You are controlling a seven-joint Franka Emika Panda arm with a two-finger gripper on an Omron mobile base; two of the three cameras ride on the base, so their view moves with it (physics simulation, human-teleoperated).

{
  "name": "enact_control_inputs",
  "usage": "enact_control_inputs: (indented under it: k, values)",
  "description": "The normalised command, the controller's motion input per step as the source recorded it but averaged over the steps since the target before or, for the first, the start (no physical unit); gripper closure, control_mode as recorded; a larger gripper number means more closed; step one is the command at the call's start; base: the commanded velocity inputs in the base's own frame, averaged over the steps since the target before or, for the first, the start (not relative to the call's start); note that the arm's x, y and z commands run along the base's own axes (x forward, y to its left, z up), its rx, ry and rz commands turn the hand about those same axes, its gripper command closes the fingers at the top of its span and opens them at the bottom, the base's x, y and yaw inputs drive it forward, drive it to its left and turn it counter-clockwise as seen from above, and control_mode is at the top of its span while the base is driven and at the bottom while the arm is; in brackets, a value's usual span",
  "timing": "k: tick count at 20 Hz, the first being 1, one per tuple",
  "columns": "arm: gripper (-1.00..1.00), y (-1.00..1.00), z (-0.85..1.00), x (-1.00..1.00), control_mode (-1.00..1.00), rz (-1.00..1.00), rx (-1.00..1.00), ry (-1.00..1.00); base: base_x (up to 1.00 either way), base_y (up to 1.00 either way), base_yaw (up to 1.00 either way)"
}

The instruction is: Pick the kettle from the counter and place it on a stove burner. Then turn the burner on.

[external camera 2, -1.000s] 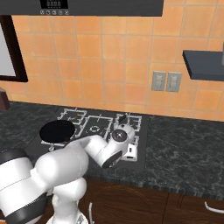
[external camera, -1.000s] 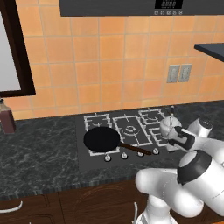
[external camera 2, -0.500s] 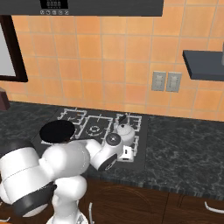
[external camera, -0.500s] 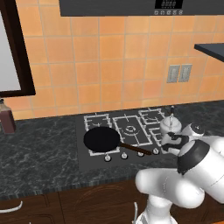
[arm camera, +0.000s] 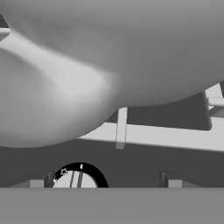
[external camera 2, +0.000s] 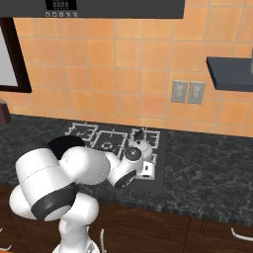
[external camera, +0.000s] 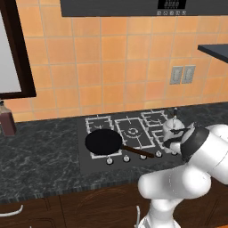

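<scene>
Orange wall tiles are seen behind a dark stone worktop (external camera: 40, 151) with a black cooktop (external camera 2: 157, 170) set in it. On the stove burner (arm camera: 153, 133) at the cooktop's front right corner, the kettle (external camera: 173, 128) is standing upright. The end effector (external camera: 171, 143) is seen right next to the kettle, low on its near side. Whether it is released or clenched cannot be told. A white knob (arm camera: 75, 178) is seen just below the grate. A black frying pan (external camera: 103, 142) lies on the left burners.

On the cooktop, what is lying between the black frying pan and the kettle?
In the left base view, the central burner with concentric rings lies between the black frying pan and the kettle; the pan's handle reaches toward the kettle.
</scene>
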Motion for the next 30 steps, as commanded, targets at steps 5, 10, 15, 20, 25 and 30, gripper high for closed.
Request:
enact_control_inputs:
  k: [5,10,15,20,25,30]
  values:
    - [-1.00,-0.12,-0.24,-0.08,-1.00,0.00,0.00,0.00,0.00,0.00,0.00]
    - [-1.00,0.00,-0.22,-0.09,-1.00,0.00,0.00,0.00,0.00,0.00,0.00]
    - [-1.00,-0.02,-0.21,-0.36,-1.00,0.00,0.00,0.00,0.00,0.00,0.00]
    - [-1.00,-0.34,-0.16,-0.65,-1.00,0.00,0.00,0.01,0.00,0.00,0.00]
    - [-1.00,-0.46,-0.03,-0.03,-1.00,0.00,0.00,0.03,0.00,0.00,0.00]
    - [-1.00,-0.61,0.00,-0.20,-1.00,0.00,0.00,0.02,0.00,0.00,0.00]
